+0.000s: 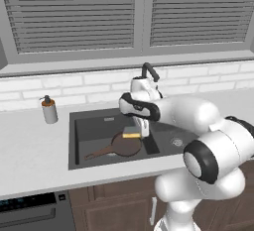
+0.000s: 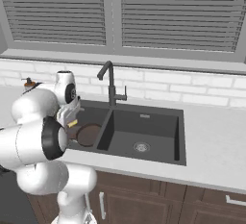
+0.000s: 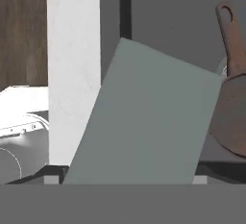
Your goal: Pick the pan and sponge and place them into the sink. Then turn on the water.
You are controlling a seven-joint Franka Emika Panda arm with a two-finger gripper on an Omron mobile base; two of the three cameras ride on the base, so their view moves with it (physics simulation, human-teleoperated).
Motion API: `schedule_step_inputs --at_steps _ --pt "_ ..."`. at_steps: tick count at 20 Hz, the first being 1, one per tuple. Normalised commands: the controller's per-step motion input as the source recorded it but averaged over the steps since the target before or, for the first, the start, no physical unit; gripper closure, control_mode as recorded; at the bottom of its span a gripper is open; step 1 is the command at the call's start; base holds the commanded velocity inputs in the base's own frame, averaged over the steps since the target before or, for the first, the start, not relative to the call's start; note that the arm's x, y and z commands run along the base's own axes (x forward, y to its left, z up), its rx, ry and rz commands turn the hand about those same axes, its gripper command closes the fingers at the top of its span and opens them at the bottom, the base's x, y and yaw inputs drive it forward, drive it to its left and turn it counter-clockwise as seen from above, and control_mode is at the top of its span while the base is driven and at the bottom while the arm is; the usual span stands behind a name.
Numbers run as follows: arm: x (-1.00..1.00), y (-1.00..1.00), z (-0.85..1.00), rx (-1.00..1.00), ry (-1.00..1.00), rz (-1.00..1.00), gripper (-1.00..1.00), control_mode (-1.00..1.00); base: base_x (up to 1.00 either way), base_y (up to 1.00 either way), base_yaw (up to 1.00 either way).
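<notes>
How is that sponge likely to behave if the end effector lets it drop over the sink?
The sponge looks small and flat, so probably light and soft. It hangs above the pan in the sink; it would likely land flat and stay put, not roll.

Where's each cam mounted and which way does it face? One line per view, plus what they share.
Left base view: behind the arm to its left, looking forward and down at the sink; white arm rises lower right, gripper over the pan with the sponge at it.
Right base view: behind to the right, same sink and faucet; arm lower left.
Hand view: on the hand, looking along the gripper; sponge's grey-green face close up, pan at right.
Shared: pan and sponge appear in all three views.
</notes>
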Motion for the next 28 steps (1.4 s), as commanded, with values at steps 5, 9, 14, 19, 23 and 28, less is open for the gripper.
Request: schedule_step_inputs --at_steps 5,9,14,19,23,28 --pt "0.51 0.00 -0.57 -0.18 0.04 0.00 1.00 -1.00 0.00 0.00 0.00" --pt "0.38 0.00 -0.74 -0.20 -0.03 0.00 1.00 -1.00 0.00 0.00 0.00" --pt "0.26 0.00 -0.84 -0.09 -0.19 0.00 1.00 -1.00 0.00 0.00 0.00" --pt "0.40 -0.03 -0.52 0.00 -0.12 0.00 1.00 -1.00 0.00 0.00 0.00" --pt "0.51 -0.05 -0.41 0.00 -0.01 0.00 1.00 -1.00 0.00 0.00 0.00" --pt "0.55 -0.04 -0.31 0.00 0.00 0.00 1.00 -1.00 0.00 0.00 0.00"
